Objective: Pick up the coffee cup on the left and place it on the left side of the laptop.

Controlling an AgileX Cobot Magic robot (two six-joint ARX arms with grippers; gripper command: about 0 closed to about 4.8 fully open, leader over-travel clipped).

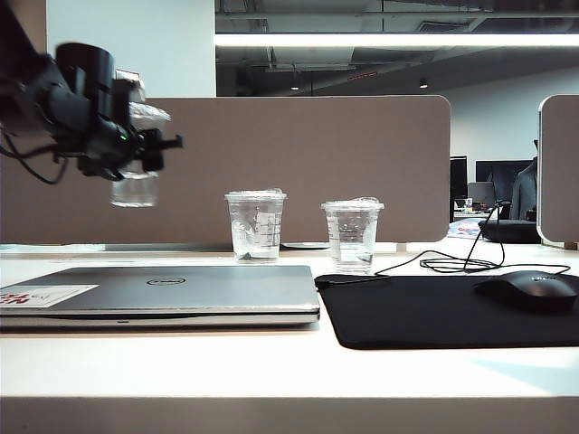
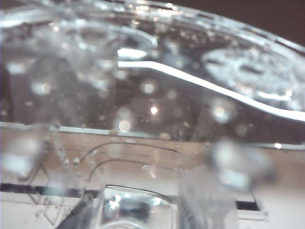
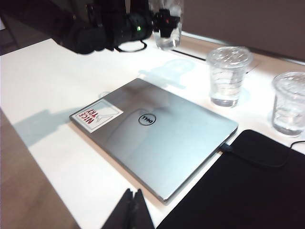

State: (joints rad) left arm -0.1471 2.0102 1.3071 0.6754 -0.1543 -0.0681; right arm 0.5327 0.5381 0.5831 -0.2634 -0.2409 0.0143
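The coffee cup (image 1: 136, 188), clear with a lid, hangs in the air well above the table, on the left near the laptop's back edge. My left gripper (image 1: 154, 145) is shut on its upper part. In the left wrist view the cup (image 2: 152, 95) fills the picture as a blurred clear wall. The right wrist view shows the same cup (image 3: 167, 38) held by the left gripper (image 3: 159, 21) beyond the laptop's far corner. The silver-grey laptop (image 1: 181, 289) (image 3: 157, 138) lies closed and flat. My right gripper (image 3: 135, 193) is shut and empty, hovering near the laptop's front edge.
Two shorter clear cups (image 1: 256, 226) (image 1: 352, 235) stand behind the laptop and the black mouse mat (image 1: 452, 312). A black mouse (image 1: 529, 289) with its cable lies on the mat at the right. A brown partition (image 1: 298, 163) closes off the back.
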